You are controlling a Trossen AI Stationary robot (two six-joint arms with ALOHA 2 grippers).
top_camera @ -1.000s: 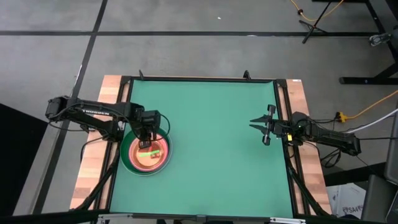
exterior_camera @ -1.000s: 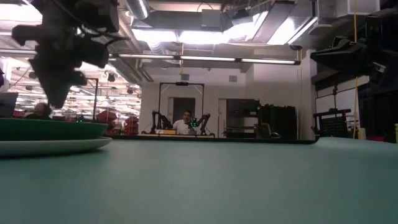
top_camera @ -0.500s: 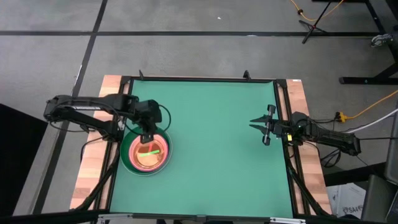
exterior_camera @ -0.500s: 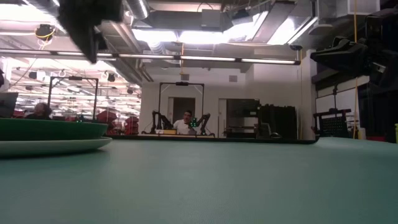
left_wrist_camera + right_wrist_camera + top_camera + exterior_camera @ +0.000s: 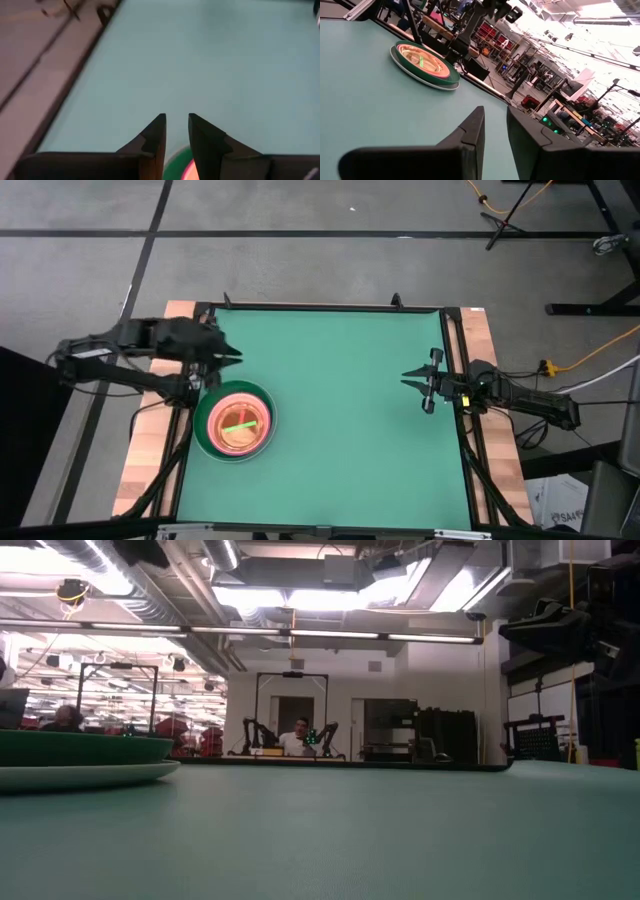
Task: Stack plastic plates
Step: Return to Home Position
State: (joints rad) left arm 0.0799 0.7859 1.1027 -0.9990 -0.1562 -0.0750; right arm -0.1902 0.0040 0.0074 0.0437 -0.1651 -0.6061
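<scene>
**Plastic plates (image 5: 235, 423) nested at the worktop's (image 5: 350, 380) left side**

Likely light, stiff and slick, so best pinched at the rim. The left pincer (image 5: 226, 356) hovers just beyond the stack and the right pincer (image 5: 424, 380) is well apart. Both are narrowly parted and empty.

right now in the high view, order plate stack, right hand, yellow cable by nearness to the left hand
1. plate stack, just by the left hand
2. right hand, table's right edge
3. yellow cable, floor past that edge
</scene>
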